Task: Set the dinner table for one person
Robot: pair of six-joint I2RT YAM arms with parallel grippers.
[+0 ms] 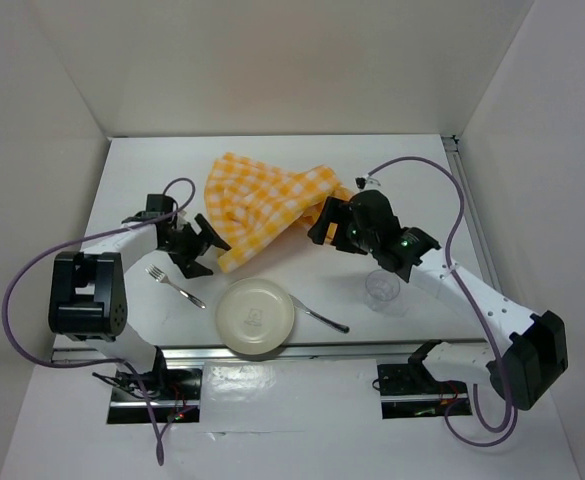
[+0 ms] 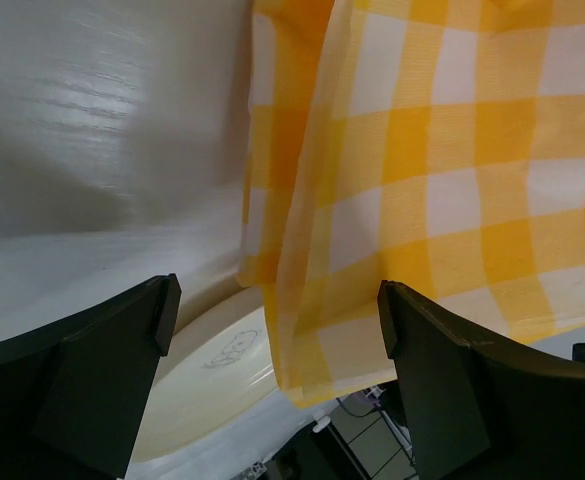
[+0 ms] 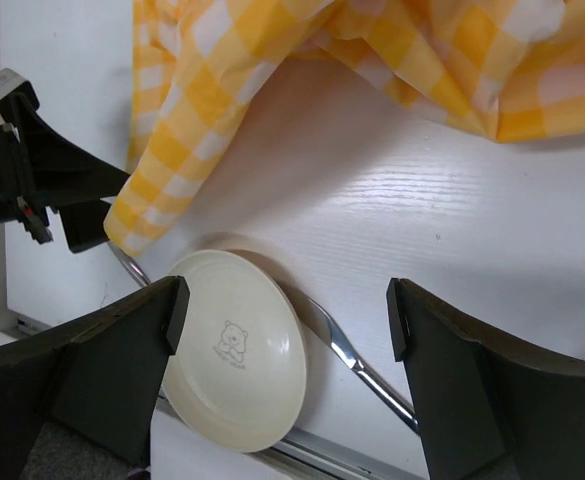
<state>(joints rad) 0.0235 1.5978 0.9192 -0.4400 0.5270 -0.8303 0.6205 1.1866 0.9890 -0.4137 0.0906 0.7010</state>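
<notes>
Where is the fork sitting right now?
In the overhead view the fork lies on the left side of the dinner table, just left of the cream plate and close to the left gripper, on its near side.

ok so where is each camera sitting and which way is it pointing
Top external: above and behind the arms, looking down on the dinner table; both arms and their bases show.
Left wrist: on the left arm, looking past its own open left end effector at the checked cloth and the plate.
Right wrist: on the right arm, looking past its own open right end effector at the plate, a metal utensil and the checked cloth.
Shared: both wrist views catch the checked cloth and the plate.
</notes>
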